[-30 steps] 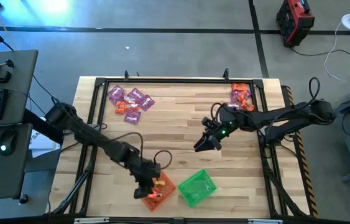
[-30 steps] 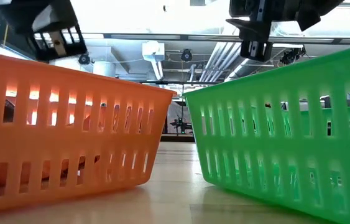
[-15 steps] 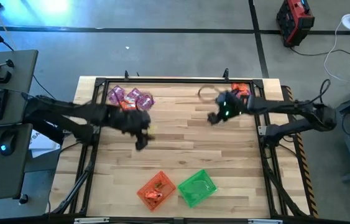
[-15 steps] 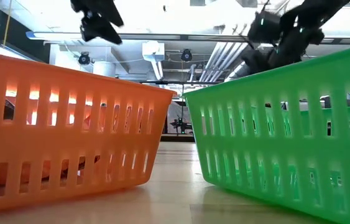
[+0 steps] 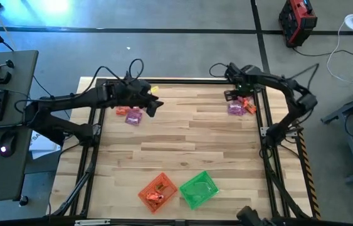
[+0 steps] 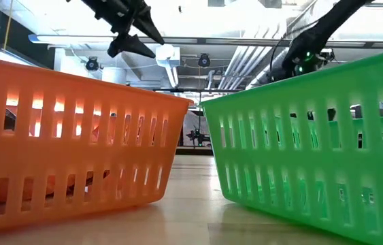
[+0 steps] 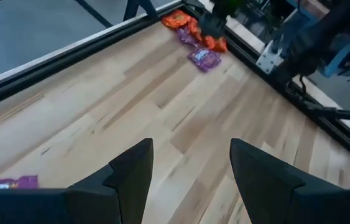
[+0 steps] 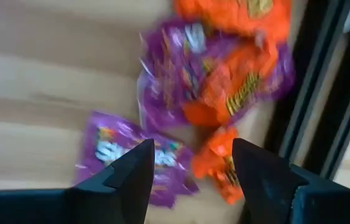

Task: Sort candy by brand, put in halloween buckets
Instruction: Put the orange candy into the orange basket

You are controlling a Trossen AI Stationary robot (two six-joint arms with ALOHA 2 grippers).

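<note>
1. High view: the left gripper (image 5: 153, 105) hangs over the far left of the table (image 5: 182, 150), fingers spread and holding nothing, just beside a small cluster of purple and orange candy (image 5: 129, 114).
2. The right gripper (image 5: 231, 96) is at the far right corner, released and empty, right above a second candy pile (image 5: 241, 107) against the black frame (image 5: 182, 81).
3. Right wrist view: purple and orange packets (image 8: 218, 81) lie overlapping beyond the parted fingers (image 8: 131, 174).
4. The orange bucket (image 5: 157, 191), with candy inside, and the green bucket (image 5: 199, 189) sit side by side at the near edge, well apart from both piles.
</note>
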